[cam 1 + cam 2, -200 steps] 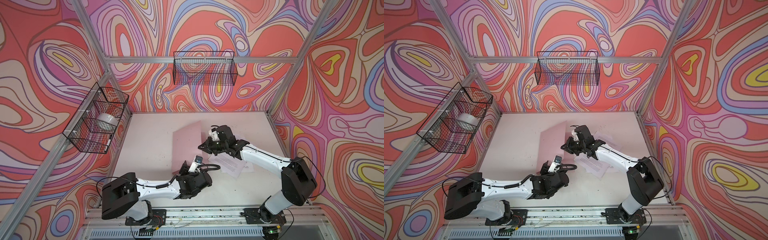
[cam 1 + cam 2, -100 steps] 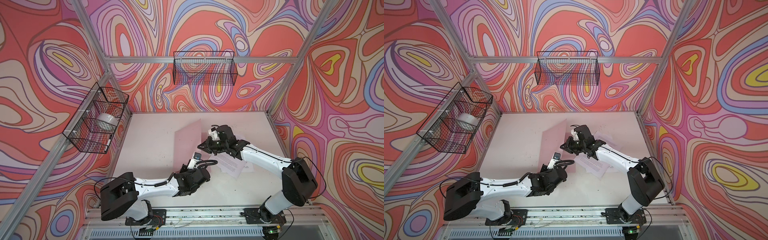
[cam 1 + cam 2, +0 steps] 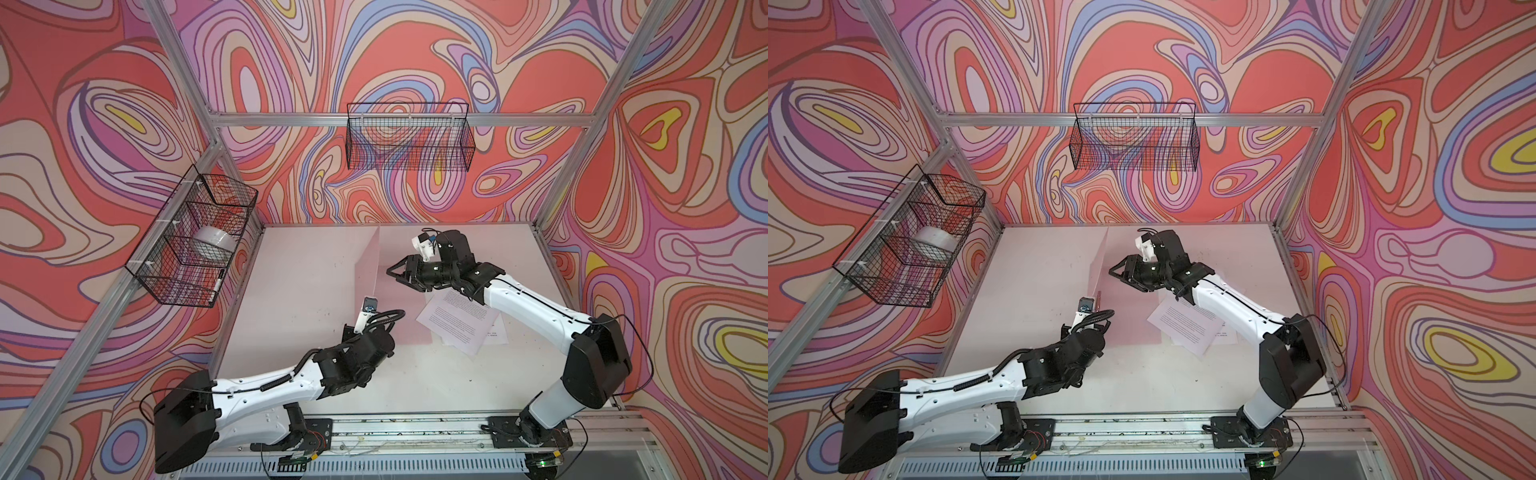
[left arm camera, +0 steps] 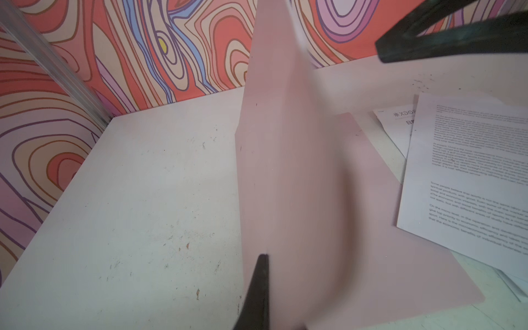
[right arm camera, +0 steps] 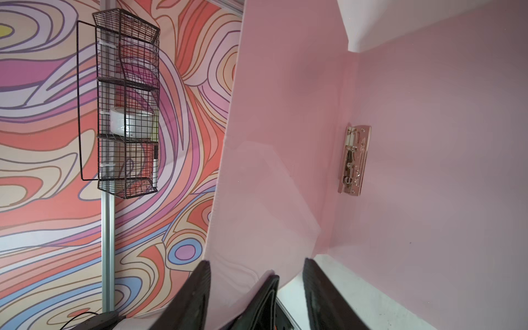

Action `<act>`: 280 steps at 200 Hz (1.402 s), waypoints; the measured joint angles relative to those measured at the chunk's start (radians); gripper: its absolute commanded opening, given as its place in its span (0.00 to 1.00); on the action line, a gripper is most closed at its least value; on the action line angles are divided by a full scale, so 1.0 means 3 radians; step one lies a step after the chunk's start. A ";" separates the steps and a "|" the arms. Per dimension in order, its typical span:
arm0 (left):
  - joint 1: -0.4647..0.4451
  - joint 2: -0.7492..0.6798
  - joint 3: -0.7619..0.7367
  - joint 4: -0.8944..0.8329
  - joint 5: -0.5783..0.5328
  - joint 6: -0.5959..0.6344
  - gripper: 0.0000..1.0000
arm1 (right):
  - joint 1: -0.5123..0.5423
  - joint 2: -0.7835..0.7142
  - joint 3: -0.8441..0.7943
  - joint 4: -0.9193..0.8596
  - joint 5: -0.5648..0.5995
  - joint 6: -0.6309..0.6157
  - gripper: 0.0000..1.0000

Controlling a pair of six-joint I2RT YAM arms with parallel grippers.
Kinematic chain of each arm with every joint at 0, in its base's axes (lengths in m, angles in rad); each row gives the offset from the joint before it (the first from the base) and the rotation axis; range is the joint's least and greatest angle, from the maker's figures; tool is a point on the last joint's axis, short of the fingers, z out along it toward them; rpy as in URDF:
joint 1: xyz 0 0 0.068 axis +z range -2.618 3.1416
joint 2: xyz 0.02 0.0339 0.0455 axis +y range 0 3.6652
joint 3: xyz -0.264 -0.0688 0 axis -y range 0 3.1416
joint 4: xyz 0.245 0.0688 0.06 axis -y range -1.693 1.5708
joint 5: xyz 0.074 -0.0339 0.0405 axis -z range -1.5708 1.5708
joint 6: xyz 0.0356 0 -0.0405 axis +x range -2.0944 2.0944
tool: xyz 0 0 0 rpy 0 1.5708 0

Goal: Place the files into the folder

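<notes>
In the right wrist view, not the left: metal clip (image 5: 354, 160) inside folder (image 5: 428, 143).

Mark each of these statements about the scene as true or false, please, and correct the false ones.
1. The folder has its cover raised nearly upright. True.
2. The files lie fully inside it. False: they lie mostly on the table, and only their edge overlaps the folder's lower leaf.
3. The right gripper has its jaws apart. True.
4. The white roll sits in the basket on the back wall. False: the white roll sits in the side basket.
5. A metal clip is fixed inside the folder, near its fold. True.
</notes>
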 measured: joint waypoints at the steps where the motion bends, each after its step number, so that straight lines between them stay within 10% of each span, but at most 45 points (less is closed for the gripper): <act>1: 0.0003 -0.0008 -0.0003 0.0000 0.0001 0.0000 0.00 | -0.0003 -0.0001 0.0000 -0.0003 0.0000 -0.0001 0.58; 123: 0.0253 -0.1087 -0.0369 -0.0674 0.0106 -0.1087 0.00 | 0.0080 0.0641 0.0088 -0.0872 0.1106 -0.0802 0.59; 167: 0.0323 -0.1292 -0.0369 -0.1326 0.0023 -0.1907 0.59 | 0.0278 0.1073 0.0191 -0.1027 0.1471 -0.0928 0.56; 233: 0.0340 -0.1915 -0.0715 -0.2345 -0.0058 -0.3676 0.83 | 0.0385 0.1231 0.0385 -0.1199 0.1843 -0.0982 0.56; 280: 0.0342 -0.2434 -0.0918 -0.2735 -0.0139 -0.4159 1.00 | 0.0432 0.1472 0.0589 -0.1329 0.2007 -0.0994 0.55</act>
